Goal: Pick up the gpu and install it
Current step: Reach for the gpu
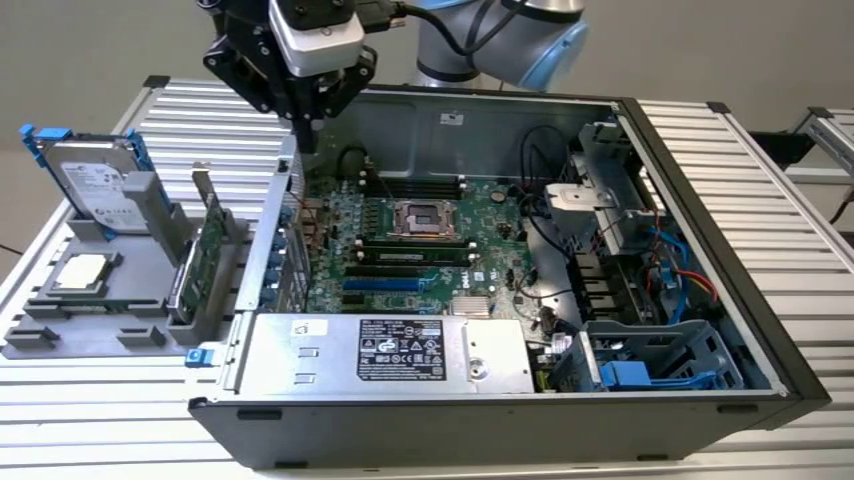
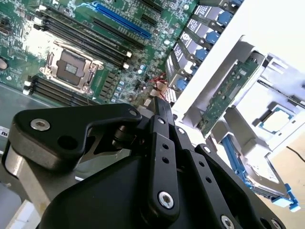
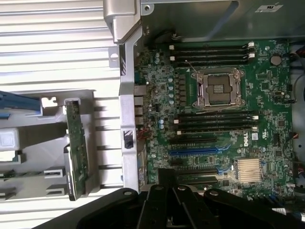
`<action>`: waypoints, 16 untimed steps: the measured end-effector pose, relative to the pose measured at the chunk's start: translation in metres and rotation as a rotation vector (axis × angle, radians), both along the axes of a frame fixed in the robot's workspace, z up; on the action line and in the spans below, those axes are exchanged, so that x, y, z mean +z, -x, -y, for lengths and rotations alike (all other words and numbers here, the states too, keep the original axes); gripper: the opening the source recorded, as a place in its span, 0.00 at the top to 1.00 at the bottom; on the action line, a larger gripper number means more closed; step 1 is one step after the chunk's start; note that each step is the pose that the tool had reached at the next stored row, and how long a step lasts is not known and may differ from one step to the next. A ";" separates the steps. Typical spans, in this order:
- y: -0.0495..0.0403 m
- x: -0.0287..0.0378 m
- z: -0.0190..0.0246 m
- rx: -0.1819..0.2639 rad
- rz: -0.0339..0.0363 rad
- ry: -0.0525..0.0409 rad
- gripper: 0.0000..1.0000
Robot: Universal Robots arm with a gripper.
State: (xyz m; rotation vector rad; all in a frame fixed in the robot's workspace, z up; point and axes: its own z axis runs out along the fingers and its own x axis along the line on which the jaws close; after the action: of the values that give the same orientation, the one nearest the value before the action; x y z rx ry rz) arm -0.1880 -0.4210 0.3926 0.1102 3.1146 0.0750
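arm (image 1: 461, 45): silver-grey tube with fat round joints
joint cap (image 1: 558, 48): light blue, round, glossy
wrist housing (image 1: 318, 35): pale grey box with rounded corners, black frame behind it
cable (image 1: 391, 14): black, thick, at the wrist
end effector (image 1: 306, 130): matte black all over, tapers to one thin tip
outer link (image 2: 71, 131): broad, flat, black, rounded ends, seen in the second wrist view
finger bars (image 2: 159, 143): long, narrow, black, small holes in a row down each
screws (image 2: 40, 124): silver round heads at the link pivots
first wrist view: same black bars (image 3: 166, 200), angled links either side, no markings readable
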 end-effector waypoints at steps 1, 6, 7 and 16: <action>0.0005 0.0000 0.0002 0.000 0.0000 0.0000 1.00; 0.0033 0.0000 0.0013 0.000 0.0000 0.0001 1.00; 0.0037 0.0000 0.0015 0.000 0.0000 0.0000 1.00; 0.0088 0.0000 0.0033 0.000 0.0000 0.0000 1.00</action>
State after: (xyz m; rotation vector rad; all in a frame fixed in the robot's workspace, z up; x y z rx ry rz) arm -0.1968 -0.4243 0.3926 0.1101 3.1145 0.0750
